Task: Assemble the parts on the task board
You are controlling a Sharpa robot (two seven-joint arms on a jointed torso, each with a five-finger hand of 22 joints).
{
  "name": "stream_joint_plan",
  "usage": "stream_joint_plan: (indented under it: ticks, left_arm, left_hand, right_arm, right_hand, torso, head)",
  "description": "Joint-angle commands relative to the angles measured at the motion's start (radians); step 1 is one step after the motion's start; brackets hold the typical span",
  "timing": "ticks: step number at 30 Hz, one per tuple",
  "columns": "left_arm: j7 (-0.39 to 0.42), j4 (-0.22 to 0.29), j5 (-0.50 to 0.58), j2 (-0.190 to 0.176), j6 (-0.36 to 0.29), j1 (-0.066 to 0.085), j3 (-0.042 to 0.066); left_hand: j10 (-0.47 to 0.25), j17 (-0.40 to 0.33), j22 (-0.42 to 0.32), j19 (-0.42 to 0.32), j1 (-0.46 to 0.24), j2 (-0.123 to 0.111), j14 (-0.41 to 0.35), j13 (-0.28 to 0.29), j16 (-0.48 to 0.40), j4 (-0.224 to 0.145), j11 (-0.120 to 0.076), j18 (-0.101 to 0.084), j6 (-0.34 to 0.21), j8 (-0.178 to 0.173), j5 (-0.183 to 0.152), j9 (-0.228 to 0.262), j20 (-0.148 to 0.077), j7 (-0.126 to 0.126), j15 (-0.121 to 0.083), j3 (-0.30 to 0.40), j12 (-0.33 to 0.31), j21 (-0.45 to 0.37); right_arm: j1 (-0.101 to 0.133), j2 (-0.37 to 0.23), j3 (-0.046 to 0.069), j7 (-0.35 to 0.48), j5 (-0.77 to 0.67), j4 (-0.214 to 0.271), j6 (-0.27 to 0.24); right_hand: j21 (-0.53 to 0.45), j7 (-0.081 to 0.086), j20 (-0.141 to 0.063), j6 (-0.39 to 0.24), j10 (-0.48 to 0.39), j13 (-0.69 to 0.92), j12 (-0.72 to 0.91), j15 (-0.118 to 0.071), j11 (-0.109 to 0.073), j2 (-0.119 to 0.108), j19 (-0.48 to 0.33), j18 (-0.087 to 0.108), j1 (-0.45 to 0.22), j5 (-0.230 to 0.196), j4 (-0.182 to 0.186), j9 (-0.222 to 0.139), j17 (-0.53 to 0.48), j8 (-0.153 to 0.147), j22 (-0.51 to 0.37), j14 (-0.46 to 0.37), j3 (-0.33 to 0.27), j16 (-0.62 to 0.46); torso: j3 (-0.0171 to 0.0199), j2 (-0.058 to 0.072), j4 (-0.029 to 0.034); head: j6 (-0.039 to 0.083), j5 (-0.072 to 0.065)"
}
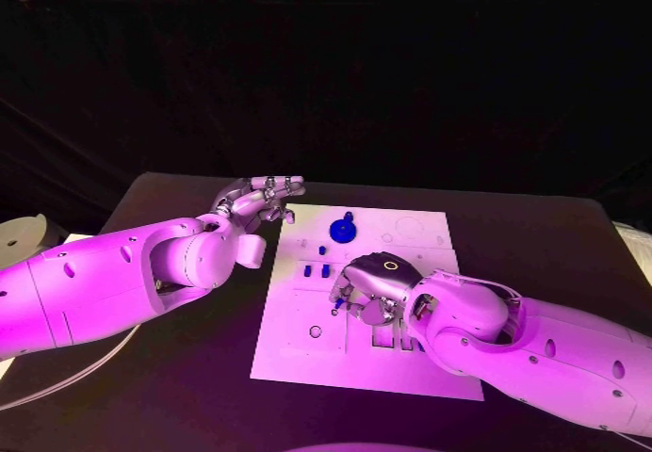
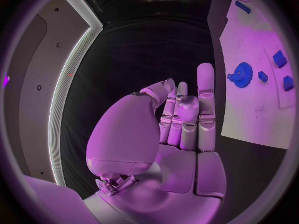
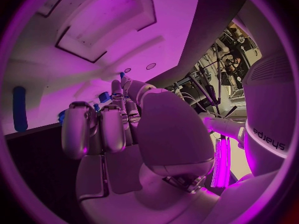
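Observation:
The white task board (image 1: 408, 372) lies in the middle of the table. A blue gear (image 1: 343, 229) stands near its far edge, and small blue parts (image 1: 317, 271) sit in its left half. My right hand (image 1: 369, 287) hovers low over the board's middle with fingers curled down; what is under them is hidden. In the right wrist view its fingers (image 3: 102, 127) reach toward the board (image 3: 37, 74), near a small blue part (image 3: 104, 97) and a long blue part (image 3: 20, 115). My left hand (image 1: 258, 201) is raised beside the board's far left corner, fingers apart, holding nothing. The left wrist view shows that hand (image 2: 184, 119) and the gear (image 2: 241, 74).
The black table (image 1: 163, 377) surrounds the board. A white cable (image 1: 55, 386) runs along the near left. A pale round object (image 1: 21, 235) sits at the left edge. Rectangular slots (image 1: 387, 339) lie in the board beside my right wrist.

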Motion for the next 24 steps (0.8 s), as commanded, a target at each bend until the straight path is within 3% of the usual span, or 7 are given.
stream_joint_plan:
  ticks: [1, 18, 24]
  left_arm:
    - [0.001, -0.002, -0.004, 0.002, 0.024, 0.0, 0.001]
    - [-0.002, -0.006, -0.004, 0.003, 0.029, 0.0, 0.001]
    - [-0.003, -0.005, -0.004, 0.003, 0.031, 0.0, 0.001]
  left_hand:
    - [-0.006, -0.001, -0.001, -0.002, 0.002, -0.009, -0.002, -0.001, 0.0, -0.005, 0.001, 0.008, -0.009, 0.002, 0.003, -0.002, 0.004, 0.0, 0.007, 0.001, 0.003, -0.003]
    - [-0.008, -0.001, -0.003, -0.003, 0.002, -0.009, -0.002, -0.002, 0.0, -0.005, 0.001, 0.008, -0.011, 0.002, 0.004, -0.002, 0.004, 0.0, 0.007, 0.001, 0.004, -0.005]
    - [-0.01, -0.003, -0.004, -0.004, 0.001, -0.009, -0.003, -0.002, 0.0, -0.006, 0.002, 0.009, -0.012, 0.002, 0.004, -0.002, 0.005, 0.001, 0.008, 0.001, 0.006, -0.006]
  right_arm:
    - [-0.004, 0.0, -0.001, 0.015, -0.018, 0.009, 0.02]
    - [-0.007, 0.003, -0.002, 0.0, -0.03, 0.011, 0.048]
    - [-0.01, 0.016, -0.008, -0.003, -0.066, -0.004, 0.063]
  right_hand:
    - [-0.004, 0.007, 0.001, -0.003, 0.001, 0.001, 0.003, -0.002, -0.002, 0.008, 0.001, 0.011, -0.003, 0.004, -0.001, 0.001, -0.001, 0.006, 0.0, 0.049, 0.006, 0.0]
    - [-0.005, 0.007, 0.002, -0.002, 0.002, 0.001, 0.004, -0.001, -0.002, 0.008, 0.001, 0.011, -0.004, 0.004, -0.002, 0.002, -0.001, 0.007, -0.001, 0.049, 0.008, 0.0]
    - [-0.005, 0.007, 0.002, -0.001, 0.003, 0.001, 0.004, -0.001, -0.002, 0.008, 0.001, 0.011, -0.008, 0.004, -0.004, 0.002, -0.003, 0.007, -0.001, 0.049, 0.008, -0.001]
  torso:
    - [0.0001, 0.0, -0.0005]
    - [0.0001, 0.0, 0.0006]
    - [-0.0002, 0.0, 0.0001]
  head:
    - [-0.003, -0.001]
    - [-0.005, 0.001]
    - [-0.009, 0.003]
